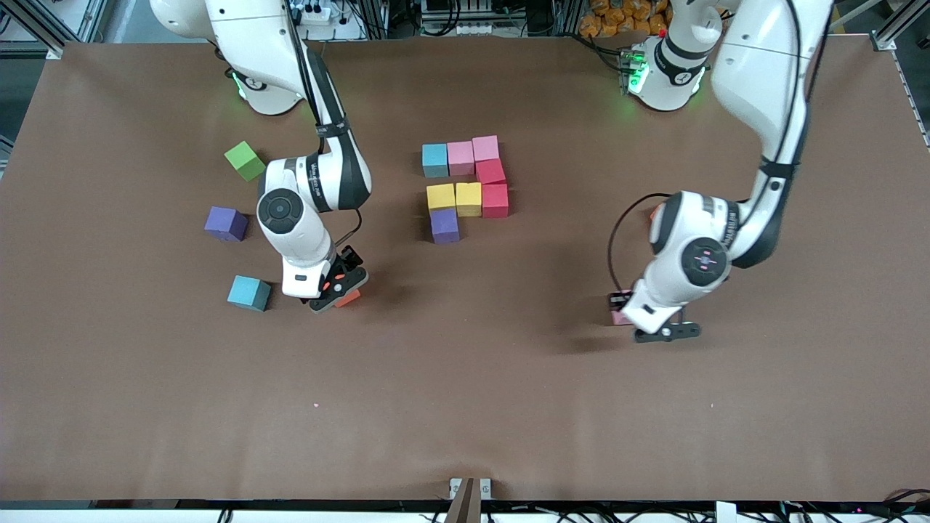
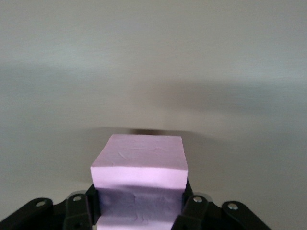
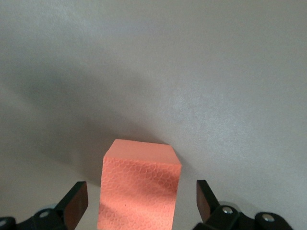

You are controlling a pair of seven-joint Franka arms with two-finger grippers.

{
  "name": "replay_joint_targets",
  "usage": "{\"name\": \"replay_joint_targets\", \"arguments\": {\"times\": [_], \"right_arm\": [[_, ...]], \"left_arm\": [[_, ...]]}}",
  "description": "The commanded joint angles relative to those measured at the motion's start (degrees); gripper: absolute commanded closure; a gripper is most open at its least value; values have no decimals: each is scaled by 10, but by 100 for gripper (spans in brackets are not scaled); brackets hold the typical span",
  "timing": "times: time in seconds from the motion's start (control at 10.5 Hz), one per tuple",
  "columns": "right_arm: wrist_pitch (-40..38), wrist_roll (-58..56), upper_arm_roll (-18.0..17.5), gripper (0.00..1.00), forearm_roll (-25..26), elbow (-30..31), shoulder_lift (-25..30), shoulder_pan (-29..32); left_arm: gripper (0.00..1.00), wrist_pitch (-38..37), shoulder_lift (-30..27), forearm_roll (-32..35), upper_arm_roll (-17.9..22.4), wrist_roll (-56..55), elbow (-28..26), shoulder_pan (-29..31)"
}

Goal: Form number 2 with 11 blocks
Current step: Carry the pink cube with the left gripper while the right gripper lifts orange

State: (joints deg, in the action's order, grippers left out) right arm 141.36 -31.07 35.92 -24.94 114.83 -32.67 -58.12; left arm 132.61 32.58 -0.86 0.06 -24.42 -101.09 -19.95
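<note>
While your left gripper (image 2: 139,211) clamps a pink block (image 2: 139,165) at lower right, your right gripper (image 3: 139,201) stands apart around an orange block (image 3: 139,184), lower left of centre.

Even light falls on my table (image 1: 145,407) from overhead, and my arms throw soft, blurred shadows on the brown mat below them, with green lamps glowing at my bases. Through my left wrist view the pink block (image 2: 139,167) looks washed out and soft-edged, its lower face in shadow. Through my right wrist view the orange block (image 3: 139,187) is sharper, beneath a pale sheen on the mat.
</note>
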Motion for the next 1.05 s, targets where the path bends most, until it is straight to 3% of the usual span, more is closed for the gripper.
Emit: {"name": "replay_joint_targets", "arguments": {"times": [0.0, 0.19, 0.38, 0.48, 0.57, 0.67, 0.95], "right_arm": [[28, -9, -10, 0, -19, 11, -12, 6], [37, -9, -24, 0, -34, 16, -15, 10], [38, -9, -24, 0, -47, 20, -19, 9], [37, -9, -24, 43, -48, 20, -19, 10], [37, -11, -24, 80, -47, 20, -17, 10], [32, -17, -24, 87, -47, 19, -12, 10], [-4, -88, -20, 87, -47, 15, 19, 40]], "left_arm": [[100, -8, 41, -4, 1, -73, 82, -78], [100, -42, 70, -60, 8, -119, 144, -151], [100, -121, 116, -66, 12, -150, 250, -190], [100, -130, 136, -66, 12, -181, 278, -208], [100, -130, 146, -66, 13, -189, 287, -228], [100, -132, 151, -70, 24, -194, 288, -247], [100, -133, 186, -78, 49, -277, 330, -294]]}}
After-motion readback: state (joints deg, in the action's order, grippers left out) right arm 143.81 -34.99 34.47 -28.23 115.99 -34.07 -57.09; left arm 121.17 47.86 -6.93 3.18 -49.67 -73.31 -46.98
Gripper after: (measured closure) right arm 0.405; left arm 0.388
